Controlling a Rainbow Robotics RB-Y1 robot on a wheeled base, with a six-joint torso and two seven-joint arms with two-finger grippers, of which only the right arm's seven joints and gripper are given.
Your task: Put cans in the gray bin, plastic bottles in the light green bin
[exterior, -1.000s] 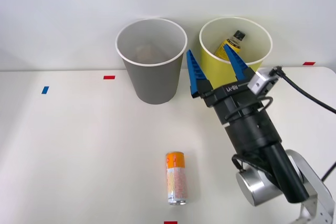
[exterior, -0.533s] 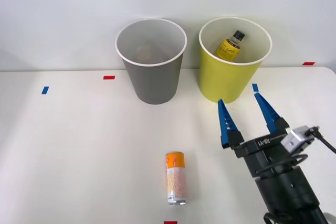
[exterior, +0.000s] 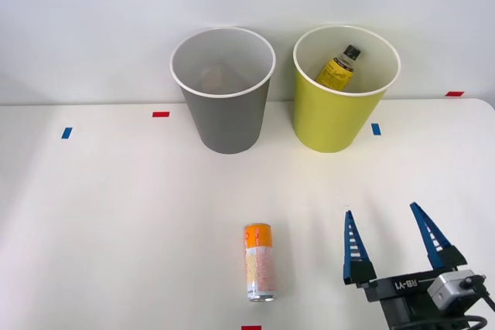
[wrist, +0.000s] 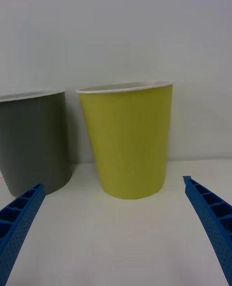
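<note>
In the front view, the gray bin (exterior: 223,89) and the light green bin (exterior: 346,89) stand upright side by side at the far edge of the white surface (exterior: 116,214), close together but apart. The yellow-labelled bottle (exterior: 338,69) leans inside the light green bin. Something pale and reddish lies at the bottom of the gray bin; it is perhaps the red can, but I cannot tell surely. The orange-topped can (exterior: 260,262) lies on its side near the front edge, well apart from both bins. The right tool (exterior: 395,239) is low at the front right, its blue fingers spread wide and holding nothing.

In the right wrist view, the light green bin (wrist: 126,141) stands between the two spread fingers (wrist: 19,223), with the gray bin (wrist: 32,141) beside it.
</note>
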